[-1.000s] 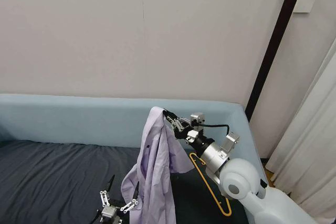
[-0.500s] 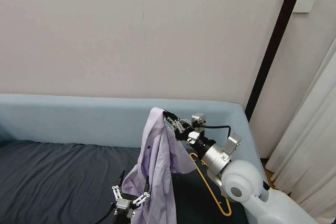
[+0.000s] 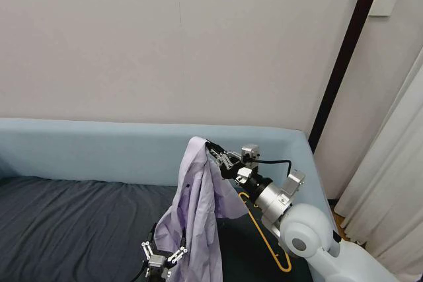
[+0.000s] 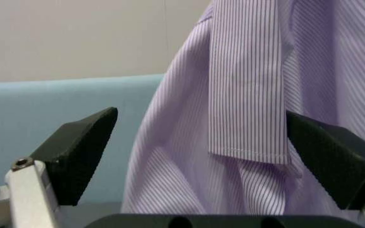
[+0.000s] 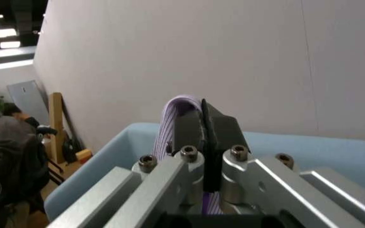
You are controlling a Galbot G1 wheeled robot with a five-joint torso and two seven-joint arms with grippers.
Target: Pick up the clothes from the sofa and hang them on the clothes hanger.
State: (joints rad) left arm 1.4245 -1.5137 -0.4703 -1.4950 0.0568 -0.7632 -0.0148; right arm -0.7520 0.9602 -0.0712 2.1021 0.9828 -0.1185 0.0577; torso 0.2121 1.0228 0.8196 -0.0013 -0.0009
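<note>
A pale purple striped shirt (image 3: 197, 212) hangs in the air over the sofa, held at its top by my right gripper (image 3: 211, 146), which is shut on the fabric (image 5: 181, 105). An orange clothes hanger (image 3: 268, 232) lies on the dark seat under my right arm. My left gripper (image 3: 162, 253) is low at the shirt's lower hem, open, its two dark fingers (image 4: 81, 147) spread on either side of the striped cloth (image 4: 246, 95).
The sofa has a light blue back (image 3: 92, 150) and a dark seat (image 3: 59, 222). A plain wall rises behind it. A dark vertical post (image 3: 344, 57) and white curtains (image 3: 396, 183) stand to the right.
My left gripper has moved right and closer to the shirt's lower part. The right gripper keeps the shirt lifted in nearly the same place.
</note>
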